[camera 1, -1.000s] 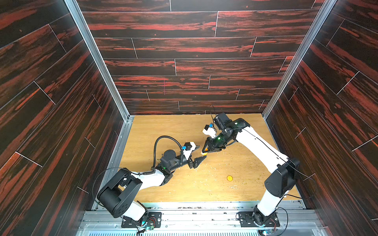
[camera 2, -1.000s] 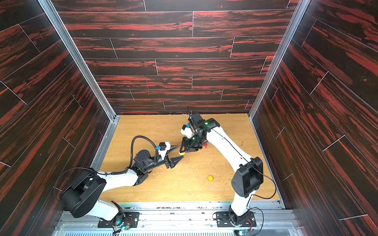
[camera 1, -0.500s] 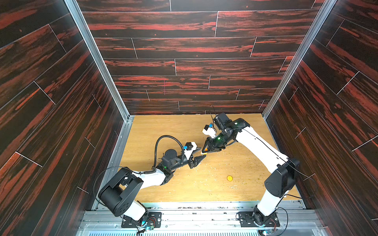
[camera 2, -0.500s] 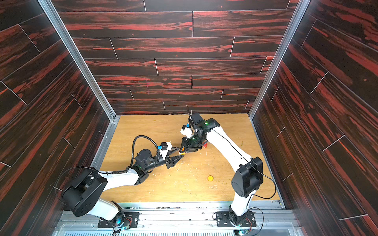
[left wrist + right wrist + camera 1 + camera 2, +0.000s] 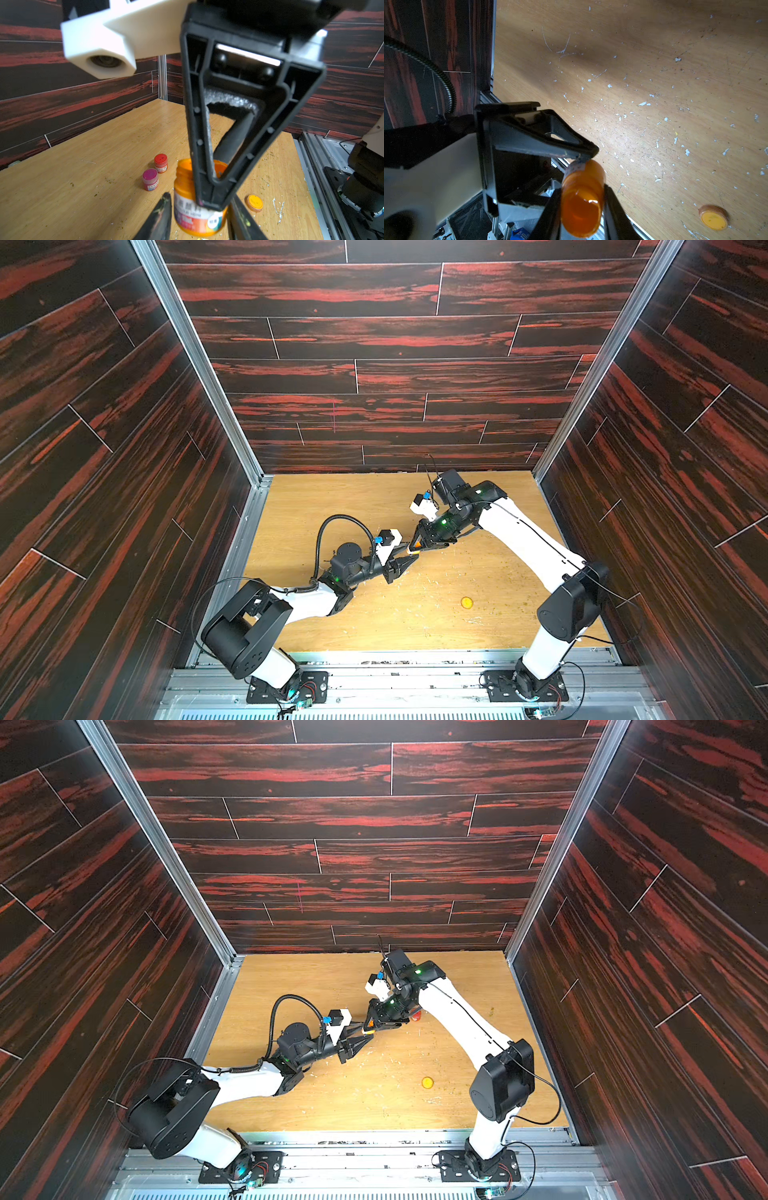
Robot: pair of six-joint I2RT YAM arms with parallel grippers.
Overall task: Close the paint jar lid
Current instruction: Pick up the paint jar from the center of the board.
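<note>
Right wrist view: right gripper [image 5: 582,189] is clamped on the open paint jar [image 5: 581,199], one finger each side, mouth facing the camera, no lid on. Left gripper [image 5: 409,559] is at the jar's other end. Left wrist view shows its fingers [image 5: 162,216] tight either side of the labelled body; can't tell if they're actually pinching. Both top views: jar held about mid-table [image 5: 332,506]. Orange lid [image 5: 466,602] lies on the table, nearer and right, well apart. Capped red jar [image 5: 160,163] and magenta jar [image 5: 150,181] stand close together, right of the held jar.
</note>
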